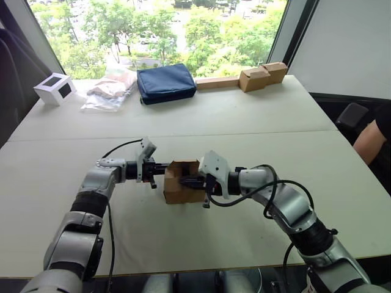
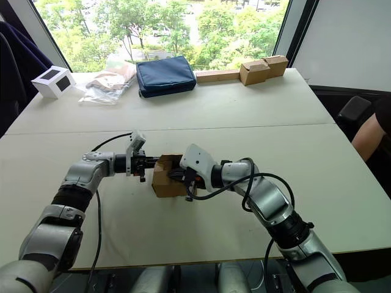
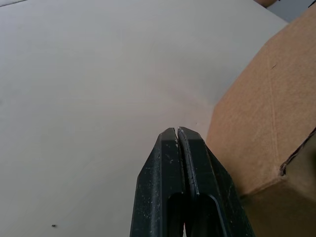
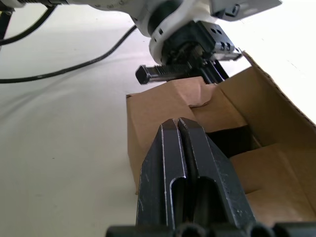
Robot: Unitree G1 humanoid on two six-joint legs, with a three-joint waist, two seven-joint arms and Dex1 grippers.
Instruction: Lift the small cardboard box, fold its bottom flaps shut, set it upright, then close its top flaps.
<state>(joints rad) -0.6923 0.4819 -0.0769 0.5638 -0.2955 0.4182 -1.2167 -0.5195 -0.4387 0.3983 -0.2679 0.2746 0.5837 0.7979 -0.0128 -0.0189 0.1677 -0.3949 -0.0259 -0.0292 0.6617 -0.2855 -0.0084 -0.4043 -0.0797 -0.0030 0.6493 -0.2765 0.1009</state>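
The small cardboard box [image 1: 177,190] stands on the white table [image 1: 244,122] between my two arms, its open side up. In the right wrist view its top flaps [image 4: 190,93] are partly folded inward around a dark gap, while one side flap [image 4: 261,101] still stands up. My right gripper [image 4: 177,123] is shut, and its fingers reach over the opening from the box's right side, above the folded flaps. My left gripper [image 3: 177,131] is shut too, with its tips beside the box's upper left edge [image 3: 261,123]. Neither gripper holds anything.
At the table's far edge stand a white cube with a black face [image 1: 55,88], a plastic bag [image 1: 110,91], a navy pouch [image 1: 166,82] and pale tan boxes with a long strip [image 1: 259,76]. A person's arm [image 1: 369,140] shows at the right edge.
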